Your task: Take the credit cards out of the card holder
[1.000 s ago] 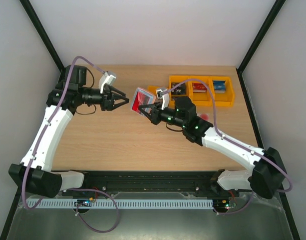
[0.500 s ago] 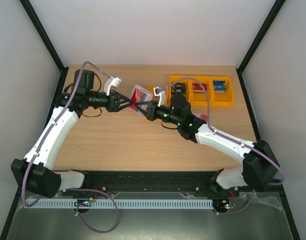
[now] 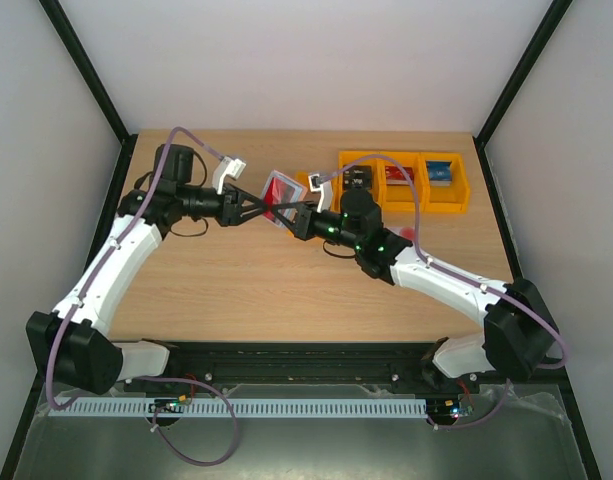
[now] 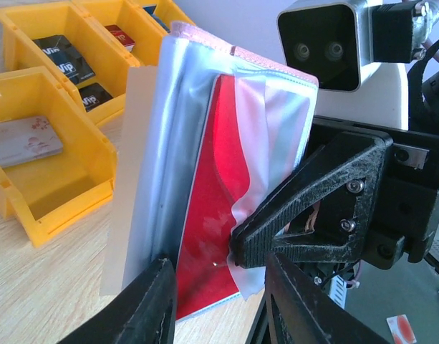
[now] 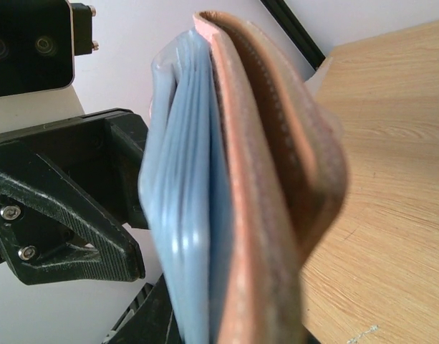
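The right gripper clamps the pinkish-brown leather card holder aloft, while the left gripper, jaws parted, straddles its red card.

Left gripper stands parted, facing clamped right gripper.

The card holder looks like soft leather, with shiny plastic inside. The table is smooth wood.

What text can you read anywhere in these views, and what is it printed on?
"Vip": black card in an orange bin.
"Vip": second black card, same bin.
Too blurred to read: the small red card and the grey card.
No text visible on the card holder.
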Available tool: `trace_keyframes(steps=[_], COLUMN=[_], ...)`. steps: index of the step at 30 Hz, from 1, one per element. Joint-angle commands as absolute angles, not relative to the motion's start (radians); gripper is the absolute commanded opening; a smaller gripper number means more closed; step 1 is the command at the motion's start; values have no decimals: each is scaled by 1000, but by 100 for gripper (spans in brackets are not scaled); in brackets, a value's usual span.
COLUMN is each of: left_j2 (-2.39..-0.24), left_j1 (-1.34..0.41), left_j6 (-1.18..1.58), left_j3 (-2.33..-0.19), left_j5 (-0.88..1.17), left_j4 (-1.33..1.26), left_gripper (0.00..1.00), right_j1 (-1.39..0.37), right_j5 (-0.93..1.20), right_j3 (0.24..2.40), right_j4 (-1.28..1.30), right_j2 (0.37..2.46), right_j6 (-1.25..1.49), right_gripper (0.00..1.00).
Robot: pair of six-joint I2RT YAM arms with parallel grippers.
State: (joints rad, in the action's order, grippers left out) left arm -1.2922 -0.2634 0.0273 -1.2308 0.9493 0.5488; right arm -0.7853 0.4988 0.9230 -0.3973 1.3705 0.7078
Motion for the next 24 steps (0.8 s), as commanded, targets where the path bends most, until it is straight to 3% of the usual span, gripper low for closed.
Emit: trace_keyframes(steps=[1, 8, 24], left_j2=[-1307, -1311, -1317], left_j1=[-291, -291, -361], left_j6=[58, 215, 51], left_j3=[-1189, -1153, -1248], left_j5=[1113, 1329, 1512], left_j4=[521, 386, 554], left_gripper=[37, 36, 36], right_j1=[-794, -788, -785], right_j5=[523, 579, 590], right_j3=[974, 926, 972], right_j4=[-547, -728, -742], right_j2=[1381, 1394, 1483], right_j6=[729, 806, 819], right_gripper=[2, 2, 2])
